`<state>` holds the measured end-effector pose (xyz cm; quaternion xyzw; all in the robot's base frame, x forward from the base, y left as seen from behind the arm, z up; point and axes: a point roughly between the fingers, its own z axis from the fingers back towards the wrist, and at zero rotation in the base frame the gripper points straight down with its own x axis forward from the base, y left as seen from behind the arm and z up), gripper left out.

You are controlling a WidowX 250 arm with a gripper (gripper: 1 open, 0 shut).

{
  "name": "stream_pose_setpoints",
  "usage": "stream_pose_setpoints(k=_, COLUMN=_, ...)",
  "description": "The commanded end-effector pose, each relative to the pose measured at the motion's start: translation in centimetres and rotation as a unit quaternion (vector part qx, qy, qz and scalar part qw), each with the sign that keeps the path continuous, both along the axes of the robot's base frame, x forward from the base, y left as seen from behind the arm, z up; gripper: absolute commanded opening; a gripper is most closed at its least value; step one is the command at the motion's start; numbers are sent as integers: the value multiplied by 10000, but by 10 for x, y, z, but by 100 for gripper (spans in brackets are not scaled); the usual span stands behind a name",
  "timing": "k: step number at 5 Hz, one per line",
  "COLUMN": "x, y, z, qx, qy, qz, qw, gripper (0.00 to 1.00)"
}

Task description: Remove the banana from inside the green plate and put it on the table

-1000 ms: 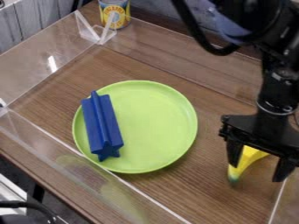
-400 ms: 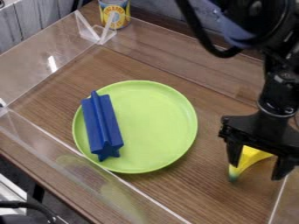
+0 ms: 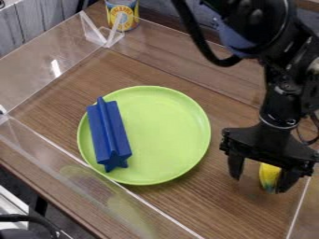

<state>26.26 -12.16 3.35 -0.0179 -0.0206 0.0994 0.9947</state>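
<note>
Much of the banana point(image 3: 268, 175) is hidden behind the dark fingers point(image 3: 268, 154); a yellow stretch shows between and below them, with a small greenish end at the bottom, and the rest of its curve cannot be made out. The black fingers blend into the body above them, so their outlines are hard to separate from it. The robot arm point(image 3: 264, 19) is cut off by the top and right edges of the view, and its glossy dark surfaces hide part of the desk point(image 3: 131, 61) behind it. A can point(image 3: 121, 14) at the top is cut off by the frame, and a dark cable point(image 3: 25, 221) is only partly visible at the lower left.

The arm reaches down from the upper right, bending near the right edge, with the fingers low and pointing toward the desk. They stand open, spread to either side over the banana. The banana lies on the desk, to the right of the green plate point(image 3: 169, 126) and well apart from its rim. It is between and just beyond the fingers as seen here; whether either one touches it cannot be told. On the plate's left part lies a blue block point(image 3: 108, 135), reaching across the rim.
</note>
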Motion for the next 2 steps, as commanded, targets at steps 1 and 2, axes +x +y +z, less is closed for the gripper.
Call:
stream_pose_setpoints(k=1, x=14, y=-1, z=13, qx=-40, qy=-174, qz=112, qw=9998, gripper=0)
stream_pose_setpoints(k=2, x=17, y=1, z=18, qx=-24, qy=-110, qz=218, qw=9997, gripper=100)
